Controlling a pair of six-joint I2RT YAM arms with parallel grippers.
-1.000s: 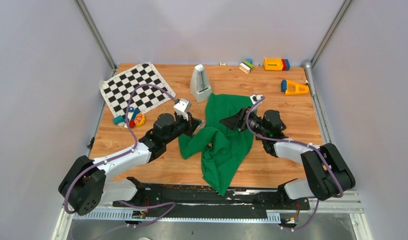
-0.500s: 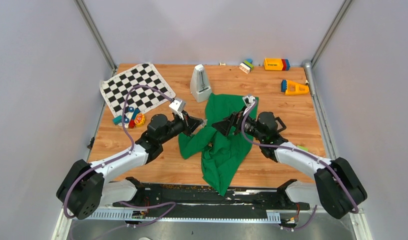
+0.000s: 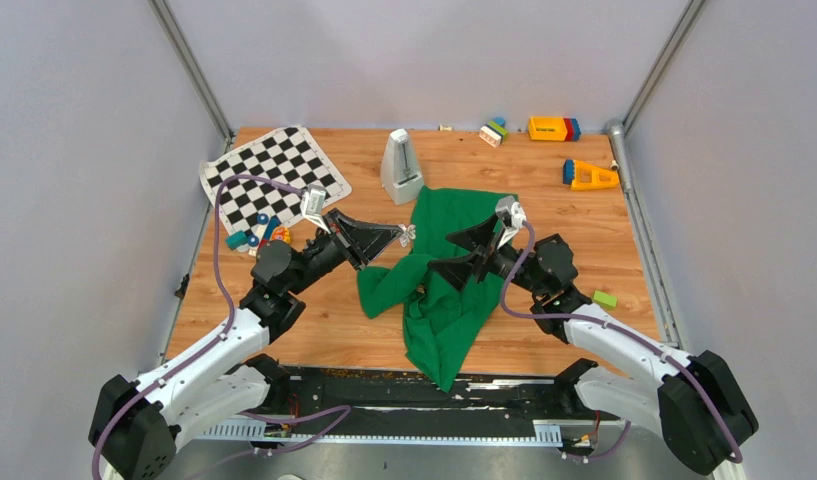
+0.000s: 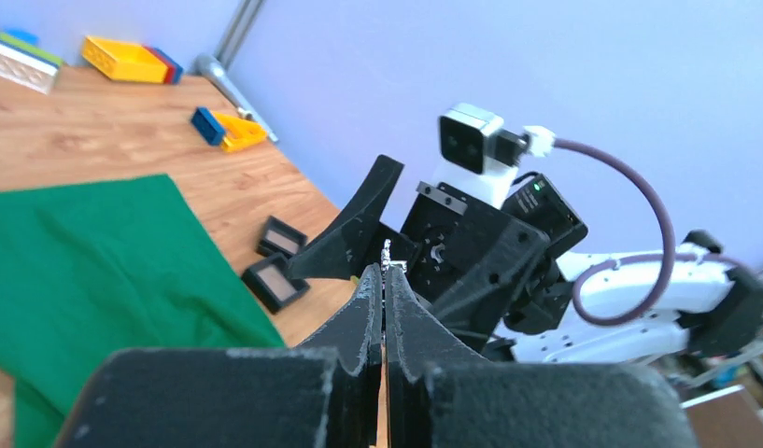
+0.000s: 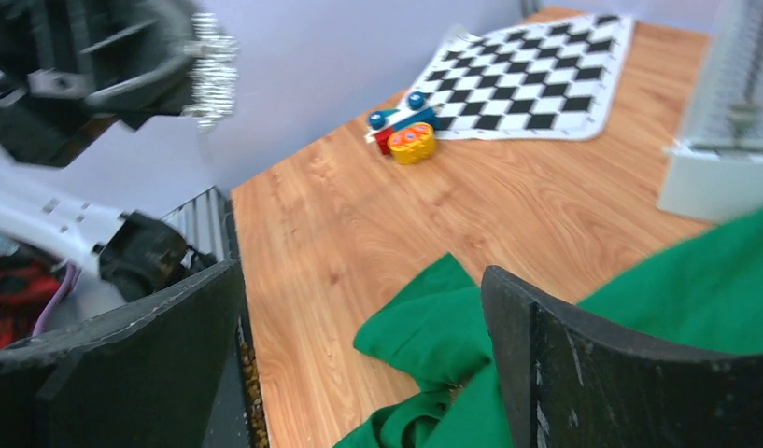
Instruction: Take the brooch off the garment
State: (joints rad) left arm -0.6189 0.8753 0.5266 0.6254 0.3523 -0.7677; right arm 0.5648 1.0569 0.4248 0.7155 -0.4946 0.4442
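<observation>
The garment (image 3: 446, 320) is a green cloth lying crumpled at the table's middle; it also shows in the left wrist view (image 4: 88, 243) and the right wrist view (image 5: 433, 327). My left gripper (image 3: 399, 233) is raised off the table, left of the garment's upper edge. It is shut (image 4: 385, 273) on a tiny silvery glittering piece, the brooch (image 4: 388, 254), which is clear of the cloth (image 3: 408, 234) (image 5: 212, 70). No red-orange shows on it. My right gripper (image 3: 446, 252) hovers open and empty over the garment (image 5: 363, 280). A small dark, orange-specked spot (image 5: 447, 391) sits in a fold.
A chequered mat (image 3: 274, 175) lies at the back left with small toys (image 3: 264, 235) at its near corner. A metronome (image 3: 401, 165) stands behind the garment. Coloured blocks (image 3: 554, 128) and an orange wedge (image 3: 589, 175) lie at the back right. Two black square frames (image 4: 276, 282) lie by the garment.
My left gripper has lifted, carrying the silvery piece away from the garment's edge. My right gripper has risen above the cloth and its jaws stand wide apart.
</observation>
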